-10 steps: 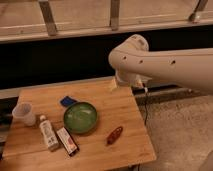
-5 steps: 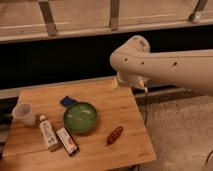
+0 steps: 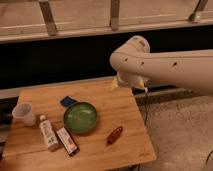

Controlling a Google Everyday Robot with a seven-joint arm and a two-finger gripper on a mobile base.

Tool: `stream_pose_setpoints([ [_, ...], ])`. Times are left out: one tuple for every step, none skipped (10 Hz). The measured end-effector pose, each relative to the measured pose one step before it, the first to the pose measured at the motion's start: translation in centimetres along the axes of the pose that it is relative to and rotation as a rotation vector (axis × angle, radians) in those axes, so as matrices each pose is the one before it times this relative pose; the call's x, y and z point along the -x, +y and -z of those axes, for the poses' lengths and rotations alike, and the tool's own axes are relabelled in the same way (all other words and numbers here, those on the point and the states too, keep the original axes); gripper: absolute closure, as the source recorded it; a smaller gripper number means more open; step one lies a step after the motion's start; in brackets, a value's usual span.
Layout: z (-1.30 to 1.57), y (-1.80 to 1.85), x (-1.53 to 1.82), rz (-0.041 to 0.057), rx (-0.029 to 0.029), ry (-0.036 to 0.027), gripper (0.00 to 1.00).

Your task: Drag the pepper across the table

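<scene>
You have the table (image 3: 125,107) as your dragging surface, the white arm (image 3: 165,65) poised above its far right edge, the green bowl (image 3: 80,117) mid-table, the gripper (image 3: 131,83) beneath the arm's end, jaws apart and holding nothing, ready, I judge, to descend, and the pepper (image 3: 114,135) lying free front-right of the bowl.

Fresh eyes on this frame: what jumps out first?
The big white arm reaching in from the right, its gripper hanging above the table's far edge. Then the green bowl mid-table, with the small red pepper lying untouched just right of it, nearer the front.
</scene>
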Motion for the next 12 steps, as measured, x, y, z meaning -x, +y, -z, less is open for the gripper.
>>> stream_pose_setpoints([
  [-0.004, 0.001, 0.000, 0.00007, 0.00000, 0.00005, 0.20],
  [-0.001, -0.001, -0.001, -0.00024, 0.00001, 0.00030, 0.20],
  [-0.056, -0.060, -0.021, -0.00248, -0.00273, 0.00329, 0.20],
  [-0.373, 0.065, -0.291, -0.00893, -0.01604, 0.02466, 0.20],
  [-0.760, 0.330, -0.420, -0.00990, -0.01576, 0.02956, 0.20],
  [-0.969, 0.398, -0.446, -0.00979, -0.01480, 0.02593, 0.20],
  [-1.697, 0.258, -0.712, -0.02436, -0.01712, 0.03512, 0.20],
  [-2.414, 0.301, -1.067, -0.03753, -0.01731, 0.05008, 0.20],
  [-1.594, 0.253, -0.652, -0.02830, -0.00640, 0.03289, 0.20],
  [-2.077, 0.325, -1.085, -0.04312, -0.00608, 0.05333, 0.20],
  [-1.441, 0.240, -0.948, -0.03394, 0.00362, 0.04425, 0.20],
  [-0.983, 0.216, -0.934, -0.02499, 0.01003, 0.03420, 0.20],
])
